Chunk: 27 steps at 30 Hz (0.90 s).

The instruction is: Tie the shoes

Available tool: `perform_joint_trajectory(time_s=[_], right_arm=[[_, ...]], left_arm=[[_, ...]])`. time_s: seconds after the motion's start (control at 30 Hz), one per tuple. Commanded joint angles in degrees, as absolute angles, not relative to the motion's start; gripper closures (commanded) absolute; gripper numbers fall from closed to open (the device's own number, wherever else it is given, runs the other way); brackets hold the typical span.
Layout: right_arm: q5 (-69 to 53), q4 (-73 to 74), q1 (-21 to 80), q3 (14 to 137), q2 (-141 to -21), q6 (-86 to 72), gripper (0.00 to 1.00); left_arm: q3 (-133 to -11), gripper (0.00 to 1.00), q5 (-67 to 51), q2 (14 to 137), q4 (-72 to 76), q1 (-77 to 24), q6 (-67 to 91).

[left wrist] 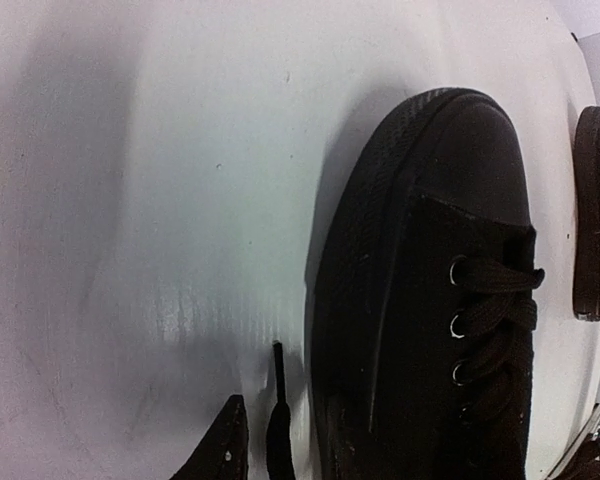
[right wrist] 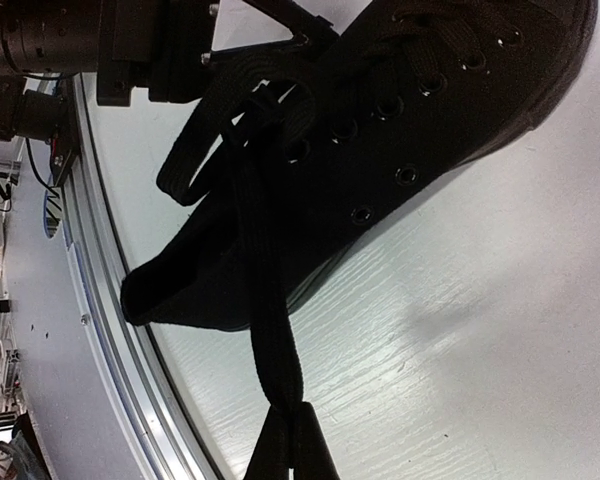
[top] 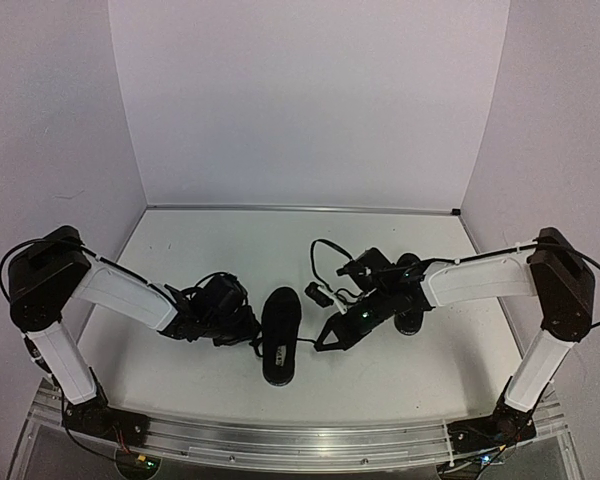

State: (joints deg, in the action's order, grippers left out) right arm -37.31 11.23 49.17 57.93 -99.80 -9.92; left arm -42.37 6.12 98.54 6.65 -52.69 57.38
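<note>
One black shoe (top: 280,335) lies mid-table, its toe toward the back wall. My left gripper (top: 248,328) sits low at its left side. In the left wrist view a black lace end (left wrist: 277,385) lies on the table between the jaws, beside the shoe (left wrist: 430,300); one fingertip (left wrist: 227,440) shows, apart from the lace, and the other is lost against the shoe. My right gripper (right wrist: 295,430) is shut on the other lace (right wrist: 270,310), pulled taut from the shoe (right wrist: 400,120). A second shoe (top: 410,300) lies partly under the right arm.
An aluminium rail (top: 300,440) runs along the near table edge and shows close behind the shoe's heel in the right wrist view (right wrist: 110,330). White walls close in the back and sides. A black cable (top: 325,250) loops above the right forearm.
</note>
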Motion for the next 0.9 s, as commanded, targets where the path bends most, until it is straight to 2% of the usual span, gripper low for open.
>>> perform_joint_trajectory(time_s=[0.0,0.2,0.47,0.87], right_arm=[[-36.26,11.10,49.09,57.11,-97.17,-10.00,1.00],[-35.35,11.22,48.95,56.64,-96.37,-10.48,1.00],[-32.43,12.56,45.99,53.65,-91.18,-12.46,1.00],[-23.72,19.28,37.24,44.43,-77.99,-16.10,1.00]], left_arm=[[-43.62,0.76,5.28,100.76,11.48,-52.74,59.94],[-41.42,0.99,8.36,97.02,11.06,-52.71,60.55],[-43.54,1.00,21.45,83.14,-3.28,-50.21,52.08],[-47.12,1.00,25.69,76.00,-14.16,-37.40,43.45]])
